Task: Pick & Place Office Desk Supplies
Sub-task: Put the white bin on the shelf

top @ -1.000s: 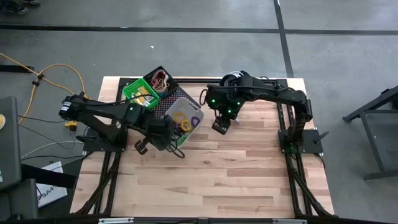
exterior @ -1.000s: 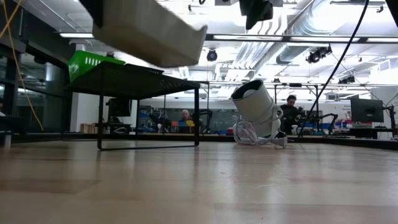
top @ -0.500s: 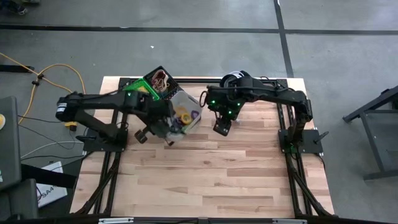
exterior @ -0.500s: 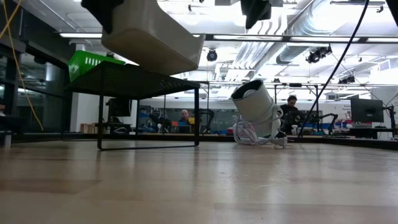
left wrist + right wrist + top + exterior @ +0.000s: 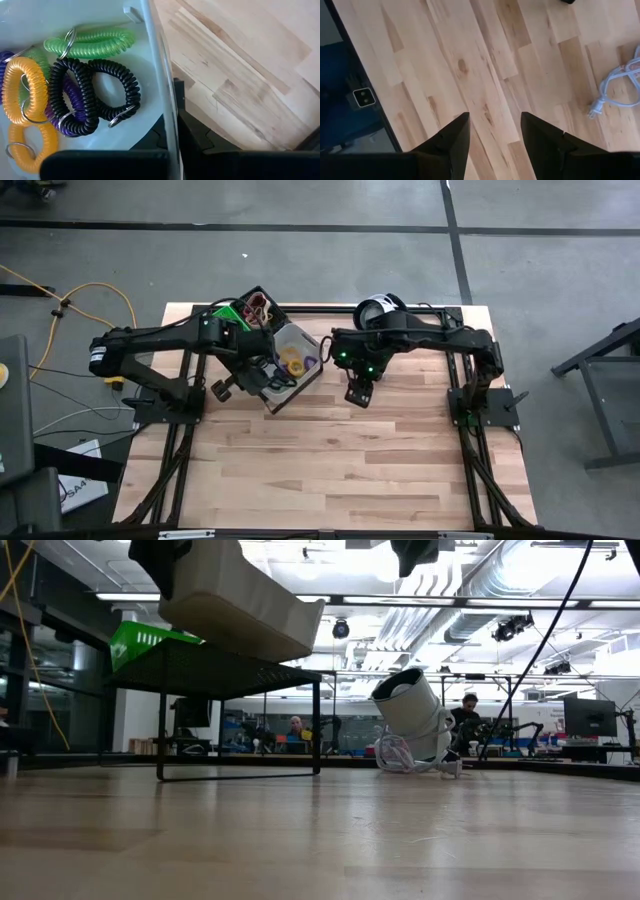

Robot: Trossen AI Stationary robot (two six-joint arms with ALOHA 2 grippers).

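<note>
Grey bin (image 5: 292, 365) of coiled loops (image 5: 75, 100), clamped in left gripper (image 5: 262, 375), has shifted toward the rack (image 5: 215, 665); placing looks close; right gripper (image 5: 359, 394) hangs open over the bench (image 5: 350, 460).

**Colour rundown**

Grey bin (image 5: 150, 60) holds coil loops: green loop (image 5: 90, 42), black loop (image 5: 95, 95), purple loop (image 5: 72, 107), orange loop (image 5: 20, 90). Green bin (image 5: 150, 637) sits on the black rack (image 5: 240, 670). Table (image 5: 485, 55) is pale wood in streaky planks. White cord (image 5: 615, 92).
</note>
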